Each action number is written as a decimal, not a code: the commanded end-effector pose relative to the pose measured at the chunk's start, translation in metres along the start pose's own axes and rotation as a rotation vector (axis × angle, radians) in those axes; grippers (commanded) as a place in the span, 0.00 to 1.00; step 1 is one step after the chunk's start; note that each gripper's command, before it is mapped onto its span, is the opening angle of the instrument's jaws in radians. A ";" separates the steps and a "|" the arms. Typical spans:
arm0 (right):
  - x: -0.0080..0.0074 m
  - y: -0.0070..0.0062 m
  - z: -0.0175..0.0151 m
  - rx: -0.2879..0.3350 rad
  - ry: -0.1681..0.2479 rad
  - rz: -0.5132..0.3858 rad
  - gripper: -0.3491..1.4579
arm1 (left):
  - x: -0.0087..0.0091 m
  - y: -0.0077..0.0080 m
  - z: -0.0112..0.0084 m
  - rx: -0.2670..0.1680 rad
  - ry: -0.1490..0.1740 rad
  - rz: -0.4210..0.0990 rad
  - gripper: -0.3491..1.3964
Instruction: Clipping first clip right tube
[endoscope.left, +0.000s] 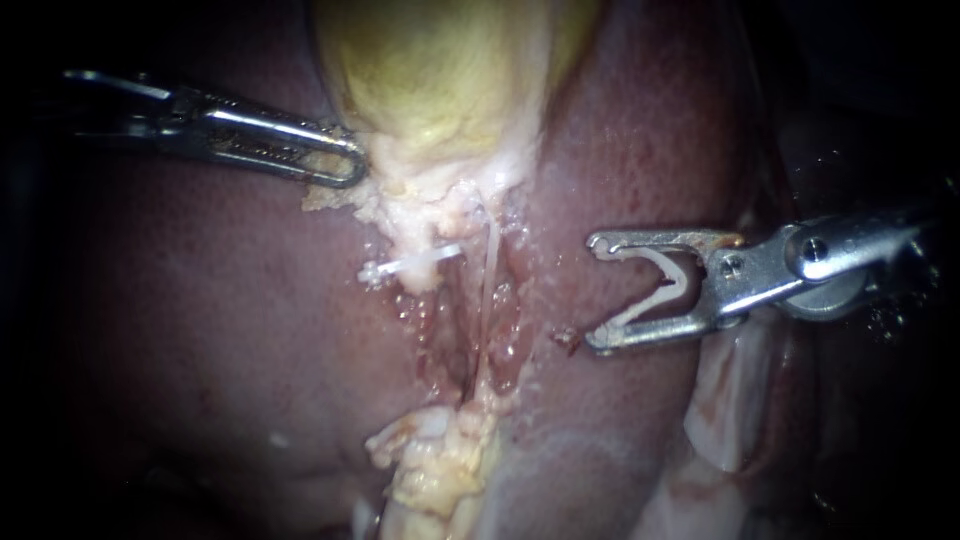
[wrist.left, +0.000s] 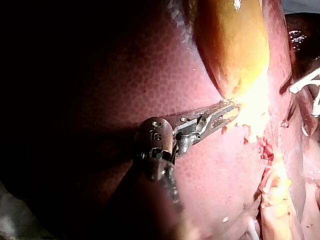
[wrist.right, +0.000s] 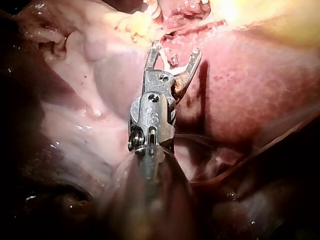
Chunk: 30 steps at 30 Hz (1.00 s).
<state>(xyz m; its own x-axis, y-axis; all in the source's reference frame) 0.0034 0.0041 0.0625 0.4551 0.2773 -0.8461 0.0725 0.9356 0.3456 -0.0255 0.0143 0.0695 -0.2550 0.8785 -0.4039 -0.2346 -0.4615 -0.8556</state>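
The yellow gallbladder (endoscope.left: 440, 70) hangs over the red liver (endoscope.left: 220, 330). My left instrument (endoscope.left: 345, 165) comes in from the left, its jaws shut on the pale tissue at the gallbladder's lower end (wrist.left: 245, 102). A thin pale tube (endoscope.left: 488, 280) runs down the groove below. Left of it, a white clip (endoscope.left: 415, 262) lies across the tissue. My right instrument (endoscope.left: 597, 295) stands to the right of that tube, apart from it. Its jaws stand wide apart and carry an open white clip (endoscope.left: 665, 290), which also shows in the right wrist view (wrist.right: 172, 67).
Yellow-white fatty tissue (endoscope.left: 440, 470) lies at the lower end of the groove. Pale membranous tissue (endoscope.left: 740, 400) sits under my right instrument's shaft. My right instrument's jaw tips (wrist.left: 306, 84) show past the groove in the left wrist view.
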 end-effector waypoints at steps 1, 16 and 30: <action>0.0000 0.0000 0.0000 0.000 0.000 0.000 0.47 | 0.0003 0.0003 -0.0004 -0.002 -0.001 -0.001 0.00; -0.0005 -0.0008 0.0021 0.053 0.011 0.032 0.47 | 0.0058 0.0050 -0.0104 0.012 0.058 -0.015 0.00; -0.0026 -0.0011 0.0126 0.237 0.021 0.211 0.45 | 0.0053 0.0058 -0.0096 0.017 0.060 -0.014 0.00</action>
<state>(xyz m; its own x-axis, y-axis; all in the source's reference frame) 0.0142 -0.0004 0.0701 0.4617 0.4849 -0.7427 0.1759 0.7706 0.6125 -0.0192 0.0174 0.0593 -0.1948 0.8905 -0.4111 -0.2539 -0.4506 -0.8559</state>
